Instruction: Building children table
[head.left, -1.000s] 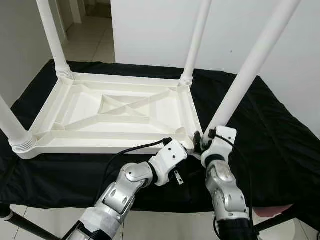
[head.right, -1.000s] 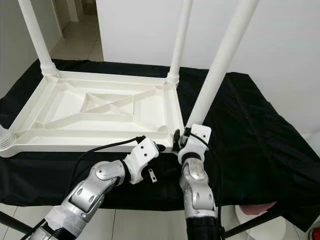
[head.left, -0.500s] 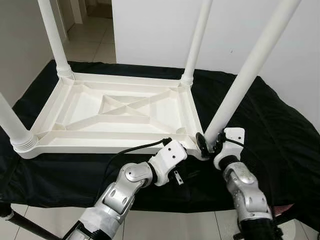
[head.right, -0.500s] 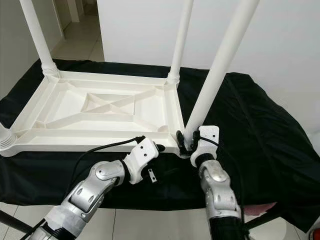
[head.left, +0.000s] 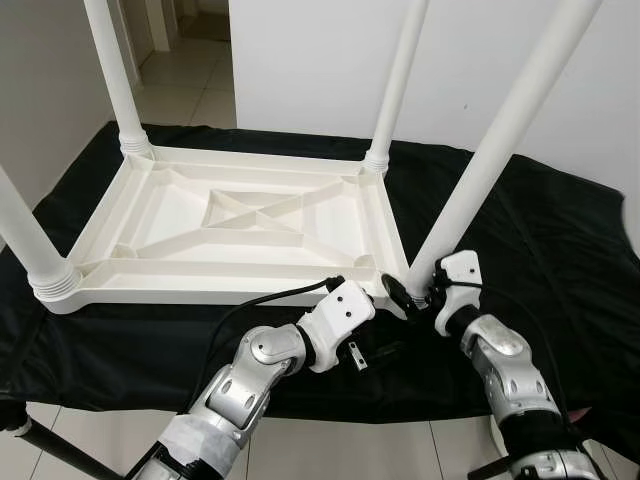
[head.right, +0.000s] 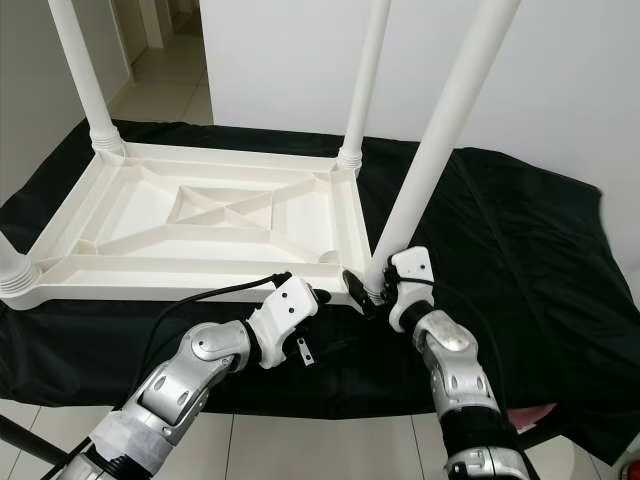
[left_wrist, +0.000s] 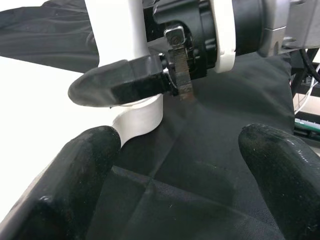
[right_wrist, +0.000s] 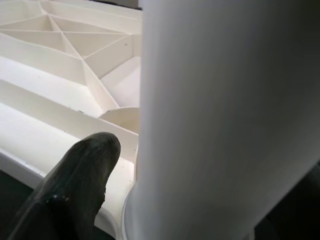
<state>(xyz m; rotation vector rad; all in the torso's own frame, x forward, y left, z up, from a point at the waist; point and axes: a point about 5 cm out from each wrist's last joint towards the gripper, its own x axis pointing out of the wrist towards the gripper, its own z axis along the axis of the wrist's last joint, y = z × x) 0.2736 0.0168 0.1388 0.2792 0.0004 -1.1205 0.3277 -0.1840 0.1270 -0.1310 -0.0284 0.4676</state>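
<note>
A white plastic children's table (head.left: 200, 290) lies upside down on a black cloth. Three of its legs stand upright in their corner sockets. The near right leg (head.left: 490, 170) leans to the right, its foot at the near right corner. My right gripper (head.left: 415, 290) is open around the base of this leg, one finger (right_wrist: 75, 185) clear of its side. My left gripper (left_wrist: 180, 150) is open with nothing between its fingers, hovering over the cloth just short of that corner, and its wrist (head.left: 340, 312) is at the table's front rim.
The black cloth (head.left: 560, 260) covers a wide work surface that drops off at its front edge to a tiled floor. A white wall (head.left: 320, 60) stands close behind. The far left leg (head.left: 115, 70) and near left leg (head.left: 30, 250) rise tall.
My right forearm has swung out to the right while its gripper stayed at the foot of the leaning leg. The left arm has held still. The camera shifted slightly.
</note>
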